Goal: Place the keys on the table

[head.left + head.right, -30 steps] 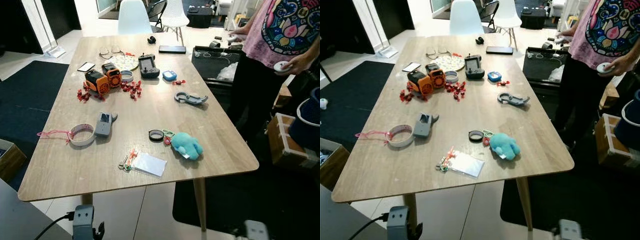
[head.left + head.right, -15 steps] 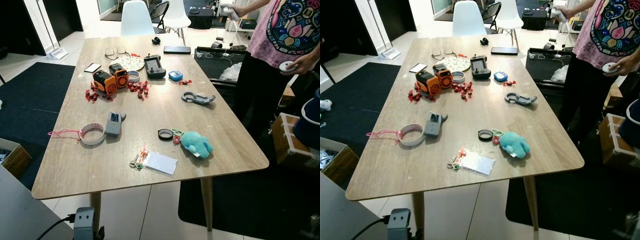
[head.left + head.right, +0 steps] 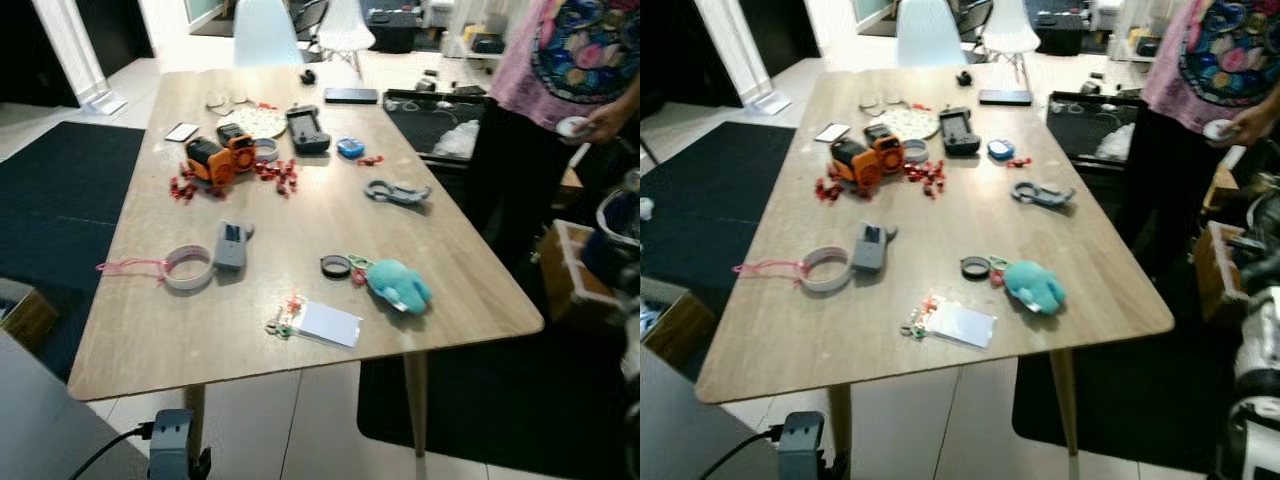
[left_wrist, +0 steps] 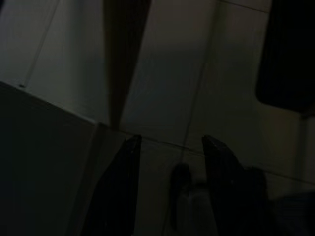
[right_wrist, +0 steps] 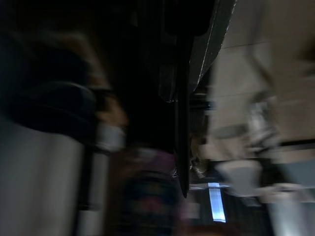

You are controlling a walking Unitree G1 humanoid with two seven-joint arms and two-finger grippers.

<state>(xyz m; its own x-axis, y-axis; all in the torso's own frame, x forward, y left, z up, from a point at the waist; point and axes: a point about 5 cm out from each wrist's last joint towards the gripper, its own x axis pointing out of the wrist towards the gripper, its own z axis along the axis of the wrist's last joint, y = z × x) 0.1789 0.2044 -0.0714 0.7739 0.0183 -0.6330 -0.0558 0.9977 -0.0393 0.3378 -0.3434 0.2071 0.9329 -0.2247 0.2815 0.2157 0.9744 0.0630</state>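
Left eye view, left to right: tape roll [image 3: 188, 268] and grey device [image 3: 231, 245] on the wooden table [image 3: 150, 340], then the keys [image 3: 281, 323] lying near the front edge just beside a white card [image 3: 331, 323], then a teal plush [image 3: 400, 285], with a person [image 3: 560, 70] at the far right. Left gripper [image 4: 170, 172] hangs low over the floor, fingers apart and holding nothing; the right gripper [image 5: 179, 98] is too blurred to tell, though its arm [image 3: 1255, 400] shows at the frame's right edge. Risk, as I judge it: keys already sit on the table, so motion blur or reaching into the clutter could knock them or the card off the front edge; no writing or brand is readable.
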